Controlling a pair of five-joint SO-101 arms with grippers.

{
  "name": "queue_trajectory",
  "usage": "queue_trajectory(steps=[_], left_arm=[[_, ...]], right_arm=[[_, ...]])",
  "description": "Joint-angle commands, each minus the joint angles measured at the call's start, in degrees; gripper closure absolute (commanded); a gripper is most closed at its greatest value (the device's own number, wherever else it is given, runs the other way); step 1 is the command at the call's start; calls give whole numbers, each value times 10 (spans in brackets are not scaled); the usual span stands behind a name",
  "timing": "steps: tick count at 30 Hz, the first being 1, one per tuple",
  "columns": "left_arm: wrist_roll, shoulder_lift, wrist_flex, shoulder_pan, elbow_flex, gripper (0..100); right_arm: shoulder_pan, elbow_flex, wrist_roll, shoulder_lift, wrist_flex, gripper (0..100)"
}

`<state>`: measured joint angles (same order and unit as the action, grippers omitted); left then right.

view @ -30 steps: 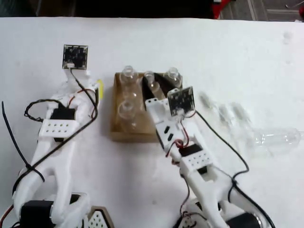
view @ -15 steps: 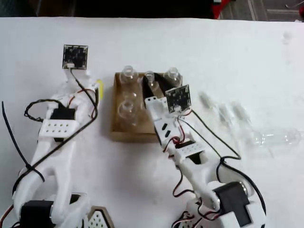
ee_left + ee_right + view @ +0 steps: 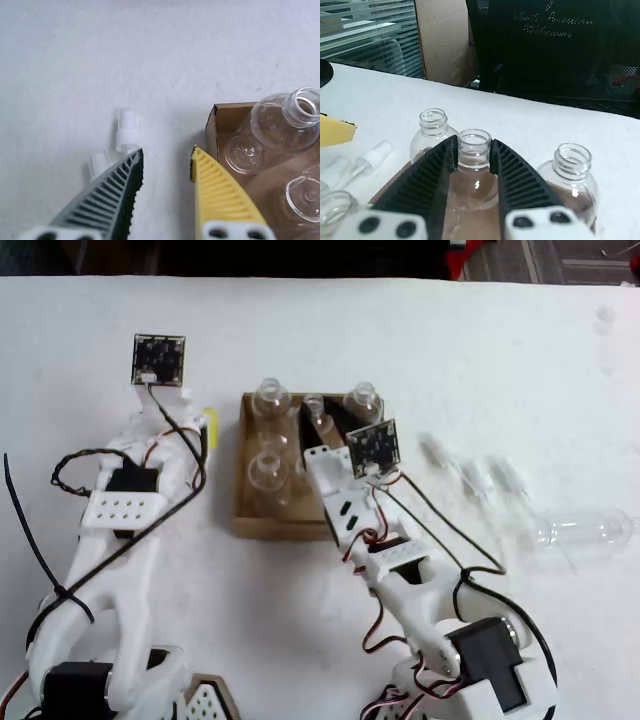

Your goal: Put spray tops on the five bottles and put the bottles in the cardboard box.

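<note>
On desk (image 3: 450,340), cardboard box (image 3: 248,525) holds four uncapped bottles (image 3: 270,468); fifth bottle (image 3: 585,530) lies well apart. In box, right hand (image 3: 472,148) seemingly clamps middle bottle (image 3: 473,187) at neck; left hand (image 3: 166,157) gapes above spray tops (image 3: 125,132). Capping stage: next needs bottle lifted, top fetched.

Left claw (image 3: 166,152) over the white desk (image 3: 100,60), jaws apart.
Its grey finger tip hovers above one spray top (image 3: 126,132); a second spray top (image 3: 98,162) lies just beside that finger. Next to the yellow finger stands the cardboard box (image 3: 212,131), holding one uncapped bottle (image 3: 280,122) and another bottle (image 3: 306,194).
</note>
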<state>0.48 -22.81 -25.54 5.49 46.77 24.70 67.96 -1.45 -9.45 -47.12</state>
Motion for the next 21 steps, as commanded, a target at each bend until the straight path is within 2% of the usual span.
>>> queue_trajectory(steps=[1,21], left_arm=[[2,-2,13,0,-7,846],[2,-5,13,0,-4,846]], right_arm=[[-4,-2,2,-1,-13,982],[-2,11,2,0,-11,982]])
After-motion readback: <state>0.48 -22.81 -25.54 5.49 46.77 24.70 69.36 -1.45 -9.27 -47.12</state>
